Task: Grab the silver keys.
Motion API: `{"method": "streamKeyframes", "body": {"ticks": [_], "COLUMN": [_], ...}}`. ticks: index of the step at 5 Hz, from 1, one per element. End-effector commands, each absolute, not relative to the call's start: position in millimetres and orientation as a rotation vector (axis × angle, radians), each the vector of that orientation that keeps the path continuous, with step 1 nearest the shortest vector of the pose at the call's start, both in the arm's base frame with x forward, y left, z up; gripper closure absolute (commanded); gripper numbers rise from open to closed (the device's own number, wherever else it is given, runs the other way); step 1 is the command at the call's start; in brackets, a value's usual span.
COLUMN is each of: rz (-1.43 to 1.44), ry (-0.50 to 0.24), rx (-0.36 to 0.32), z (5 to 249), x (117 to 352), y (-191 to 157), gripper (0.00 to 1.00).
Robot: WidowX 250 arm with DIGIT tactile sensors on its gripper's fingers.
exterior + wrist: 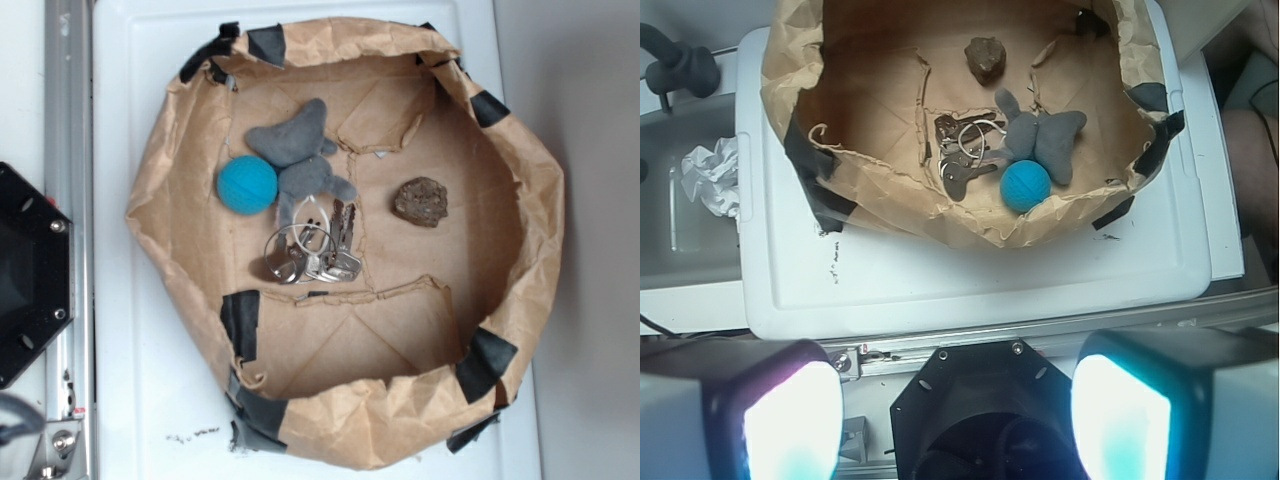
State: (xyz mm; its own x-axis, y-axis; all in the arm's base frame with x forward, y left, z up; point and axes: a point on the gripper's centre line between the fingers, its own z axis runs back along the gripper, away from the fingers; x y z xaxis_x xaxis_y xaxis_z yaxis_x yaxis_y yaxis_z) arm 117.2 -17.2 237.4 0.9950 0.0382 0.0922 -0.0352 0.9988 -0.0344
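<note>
The silver keys (318,250) lie on the floor of the brown paper basin (520,270), a shallow bowl of crumpled paper with black tape on its rim. They are near the middle of the floor. I see thin round rings and several flat key blades bunched together. The grey plush toy (302,155) touches the keys on their upper side in the exterior view, and the blue ball (247,185) sits just beside the toy, close to the keys. The brown rock (420,200) is apart, to the other side. The basin stands on a white lid (130,380). From the wrist view, my gripper (956,420) is released, its two fingers (790,425) wide apart, well away from the keys.
</note>
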Motion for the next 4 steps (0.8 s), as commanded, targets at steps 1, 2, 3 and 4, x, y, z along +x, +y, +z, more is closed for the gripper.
{"method": "streamKeyframes", "body": {"ticks": [1, 2, 3, 4], "rz": [0.037, -0.161, -0.261, -0.401], "ry": [-0.093, -0.091, -0.086, -0.043], "rx": [-0.033, -0.075, -0.061, -0.131], "z": [237, 233, 228, 229], "x": [117, 151, 173, 193], "y": [-17, 2, 8, 10], "gripper": [0.00, 0.00, 0.00, 0.00]}}
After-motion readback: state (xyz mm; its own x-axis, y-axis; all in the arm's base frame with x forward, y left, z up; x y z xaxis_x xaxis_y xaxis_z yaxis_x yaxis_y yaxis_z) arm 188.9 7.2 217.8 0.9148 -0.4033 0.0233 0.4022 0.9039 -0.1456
